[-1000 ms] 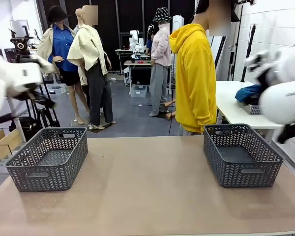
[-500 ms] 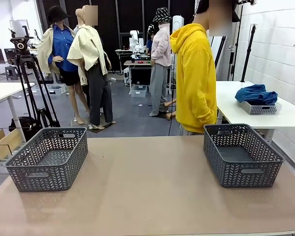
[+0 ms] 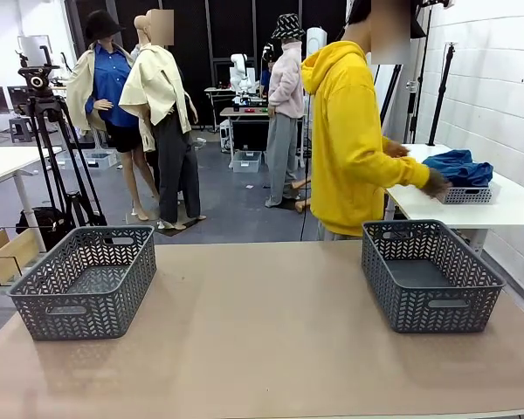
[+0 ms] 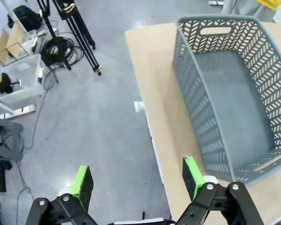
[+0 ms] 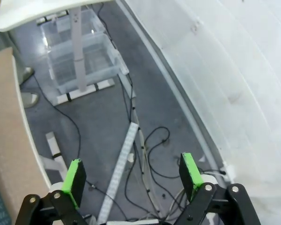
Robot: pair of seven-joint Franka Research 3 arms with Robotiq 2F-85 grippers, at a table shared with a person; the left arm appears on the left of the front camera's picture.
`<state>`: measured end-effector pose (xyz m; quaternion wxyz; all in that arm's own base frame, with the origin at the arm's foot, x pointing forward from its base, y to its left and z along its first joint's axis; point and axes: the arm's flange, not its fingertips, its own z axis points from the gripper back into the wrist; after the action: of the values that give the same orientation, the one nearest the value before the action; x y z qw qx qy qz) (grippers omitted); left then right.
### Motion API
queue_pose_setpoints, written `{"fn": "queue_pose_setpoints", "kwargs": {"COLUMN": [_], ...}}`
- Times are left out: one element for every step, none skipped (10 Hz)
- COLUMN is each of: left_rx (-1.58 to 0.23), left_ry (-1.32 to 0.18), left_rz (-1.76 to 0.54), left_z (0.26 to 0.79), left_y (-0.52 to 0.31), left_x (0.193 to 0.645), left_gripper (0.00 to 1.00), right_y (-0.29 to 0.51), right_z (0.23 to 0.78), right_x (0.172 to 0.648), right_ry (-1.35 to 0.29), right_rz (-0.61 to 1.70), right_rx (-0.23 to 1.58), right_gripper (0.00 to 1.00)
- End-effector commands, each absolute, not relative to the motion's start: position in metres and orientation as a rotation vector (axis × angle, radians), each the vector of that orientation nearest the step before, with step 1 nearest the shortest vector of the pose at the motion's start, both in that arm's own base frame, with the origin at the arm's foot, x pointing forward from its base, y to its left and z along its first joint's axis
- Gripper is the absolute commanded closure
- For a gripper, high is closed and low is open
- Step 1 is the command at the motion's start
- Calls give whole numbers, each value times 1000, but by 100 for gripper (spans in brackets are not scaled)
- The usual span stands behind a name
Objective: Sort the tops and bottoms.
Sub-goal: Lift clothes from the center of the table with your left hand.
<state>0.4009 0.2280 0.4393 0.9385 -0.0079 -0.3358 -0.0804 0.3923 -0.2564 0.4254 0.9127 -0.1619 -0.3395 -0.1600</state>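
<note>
Left gripper (image 4: 136,176) gapes empty near a grey basket (image 4: 234,89), right gripper (image 5: 130,173) likewise above the floor (image 5: 107,108), with a person's hand (image 3: 435,183) at blue clothes (image 3: 458,166).

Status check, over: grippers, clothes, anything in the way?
Left gripper open, right gripper open, both out past the table edges. Left basket and right basket empty. Person's hand at blue clothing on side table. Nothing blocking.

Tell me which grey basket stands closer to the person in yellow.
The basket on the robot's right, directly in front of the person in the yellow hoodie; the left basket stands at the opposite end.
</note>
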Motion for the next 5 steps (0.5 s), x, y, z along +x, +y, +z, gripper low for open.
{"fn": "queue_pose_setpoints", "kwargs": {"left_rx": [-2, -2, -2, -2, -2], "left_ry": [-679, -679, -679, -679, -679], "left_rz": [-158, -158, -158, -158, -158], "left_z": [438, 438, 438, 438, 438], "left_y": [232, 232, 232, 232, 232], "left_x": [397, 397, 397, 397, 397], "left_gripper": [0, 0, 0, 0, 0], "right_y": [-264, -264, -264, -264, -264], "right_z": [424, 424, 424, 424, 424], "right_x": [387, 387, 387, 387, 387], "right_ry": [-686, -686, -686, -686, -686], "right_rz": [-336, -336, -336, -336, -336], "right_rx": [-338, -338, -338, -338, -338], "right_gripper": [0, 0, 0, 0, 0]}}
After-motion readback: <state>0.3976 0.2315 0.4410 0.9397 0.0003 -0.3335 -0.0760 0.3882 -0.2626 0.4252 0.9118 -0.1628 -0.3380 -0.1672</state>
